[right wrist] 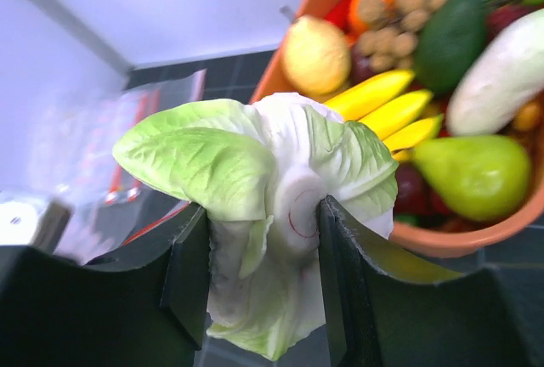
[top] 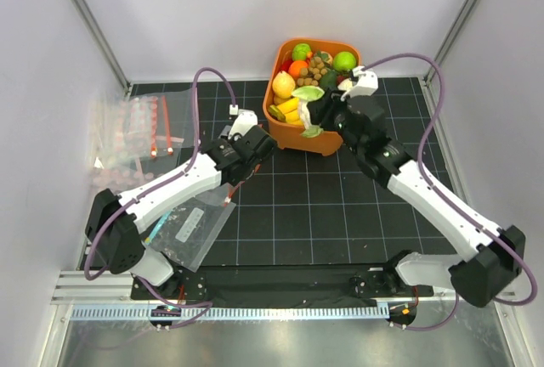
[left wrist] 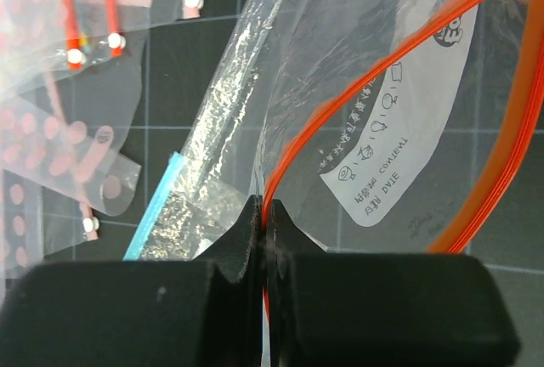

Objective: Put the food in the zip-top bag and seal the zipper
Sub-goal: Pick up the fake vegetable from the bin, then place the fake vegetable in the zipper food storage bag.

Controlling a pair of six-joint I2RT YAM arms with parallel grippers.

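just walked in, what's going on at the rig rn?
The right gripper is shut on the toy cauliflower, holding it just beside the orange bin, where the other toy food sits. The left gripper is pinched shut on the red-orange zipper strip of the zip-top bag, whose mouth gapes open. No food shows in the bag, and the zipper is unsealed.

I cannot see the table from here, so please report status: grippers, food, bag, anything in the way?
Left gripper shut on zipper, zip-top bag mouth open. Right gripper shut on cauliflower at basket, not yet bagged. Path between looks clear.
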